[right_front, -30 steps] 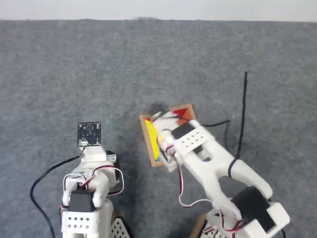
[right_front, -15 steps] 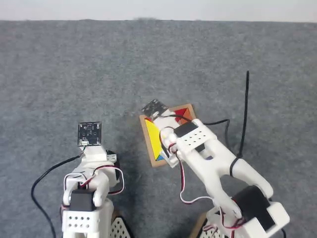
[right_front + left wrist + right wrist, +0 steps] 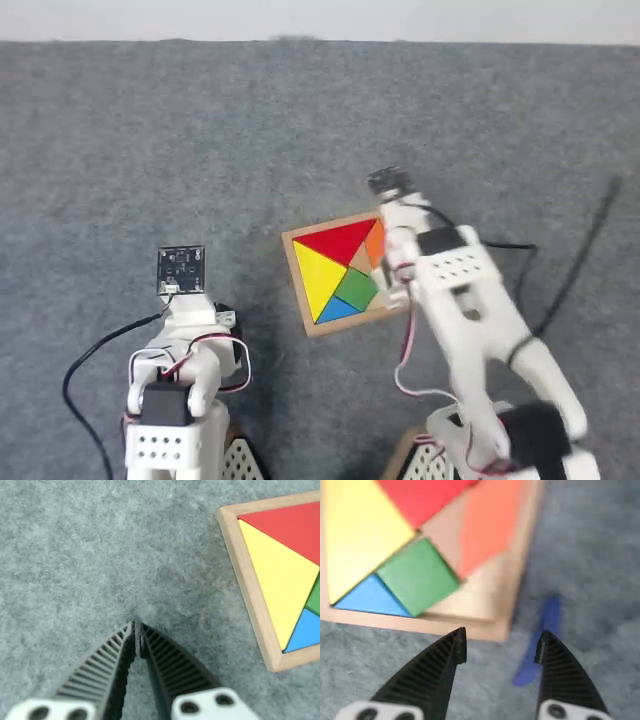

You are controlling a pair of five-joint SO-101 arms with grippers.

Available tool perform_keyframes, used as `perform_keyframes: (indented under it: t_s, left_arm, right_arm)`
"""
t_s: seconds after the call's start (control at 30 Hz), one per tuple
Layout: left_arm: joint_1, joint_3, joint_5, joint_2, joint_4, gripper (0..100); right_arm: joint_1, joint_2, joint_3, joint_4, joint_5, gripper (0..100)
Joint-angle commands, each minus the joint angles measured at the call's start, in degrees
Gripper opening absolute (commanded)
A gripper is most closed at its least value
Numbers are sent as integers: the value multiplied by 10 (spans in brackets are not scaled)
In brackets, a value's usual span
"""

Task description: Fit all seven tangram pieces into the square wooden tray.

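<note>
Tray (image 3: 297,285): about mid-tabletop (image 3: 150,130), a bit toward the right arm's side and turned slightly askew.
Pieces: red (image 3: 340,240), yellow (image 3: 315,280), green (image 3: 355,288), blue (image 3: 335,310) and orange (image 3: 376,240) lie flat inside, edge to edge. There's also a tan one (image 3: 445,530) wedged between red, green and orange.
Pale corner (image 3: 475,597): honestly can't tell if that's a wood-coloured piece or bare tray floor, so I'd call it done or nearly done.
Right claw (image 3: 501,635): released and holding nothing, just outside the rim by that corner. My guess is it's off the tray so it doesn't nudge anything.
Blue strip (image 3: 547,612): on the tabletop beside the tray, no idea what it is.
Left claw (image 3: 136,627): clenched on nothing, low near the tabletop's near-left, well apart from the tray. Looks parked out of the way.
</note>
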State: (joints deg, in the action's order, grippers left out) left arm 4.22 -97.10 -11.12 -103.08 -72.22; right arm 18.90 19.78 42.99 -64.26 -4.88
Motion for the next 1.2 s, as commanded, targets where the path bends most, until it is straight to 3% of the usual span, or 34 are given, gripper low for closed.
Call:
perform_keyframes:
  t_s: [0.0, 0.13, 0.37, 0.63, 0.77, 1.17]
  left_arm:
    - [4, 7, 6, -11, -1, 14]
    - [4, 7, 6, -11, -1, 14]
    - [4, 7, 6, -11, -1, 14]
    - [4, 7, 6, -11, -1, 14]
    - [4, 7, 6, -11, -1, 14]
    - [4, 7, 6, -11, -1, 14]
  right_arm:
    - [-24, 96, 43, 0, -24, 231]
    - [-58, 133, 113, 15, -60, 231]
    - [-159, 126, 125, 16, -61, 231]
    - [-158, 121, 125, 7, -68, 231]
    - [-120, 127, 127, -24, -114, 231]
    - [-124, 116, 65, 4, -105, 232]
